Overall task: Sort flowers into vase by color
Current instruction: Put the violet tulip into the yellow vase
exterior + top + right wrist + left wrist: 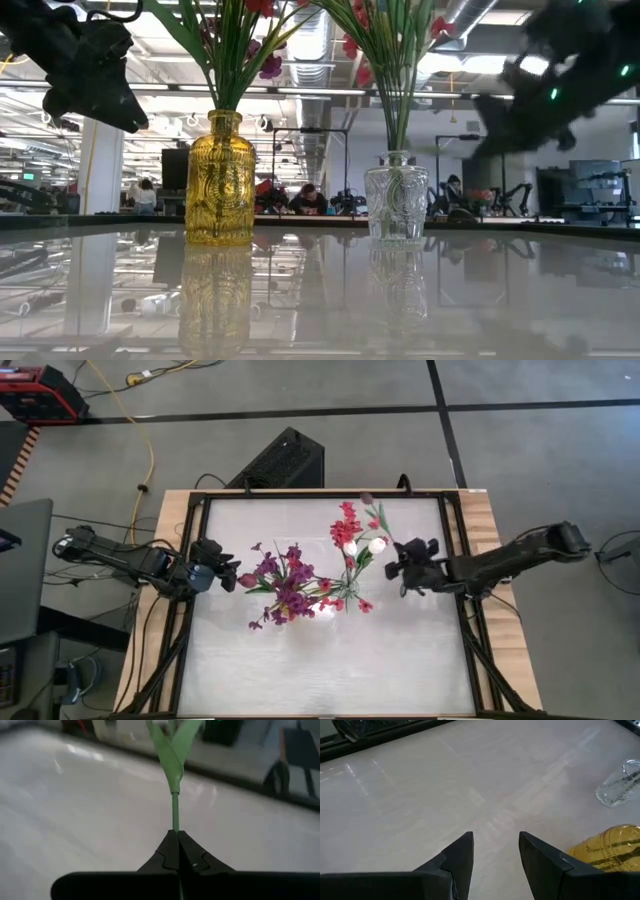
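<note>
An amber glass vase [218, 180] holds purple sprays [285, 582]. A clear glass vase [396, 200] holds red-pink sprays [347, 520] and white buds [350, 547]. Both vases stand upright mid-table. My right gripper [176, 832] hovers just right of the clear vase's bouquet [395, 570], shut on a thin green flower stem [175, 812] with leaves; the wrist view cuts off its blossom. My left gripper [495, 837] is open and empty, above the table left of the purple sprays [225, 573]. My right gripper pinches the green stem [175, 822] between its two fingertips [167, 852], just below the forked leaves [172, 750]. The stem runs straight out ahead of the fingers, along them, clear of the table. The blossom it carries is a dark tulip bud.
A black frame [190, 610] borders the white tabletop [330, 670], with open surface on the near side of the vases. A dark box [285, 460] and cables lie on the floor beyond the far edge. People sit at desks in the room behind [305, 198].
</note>
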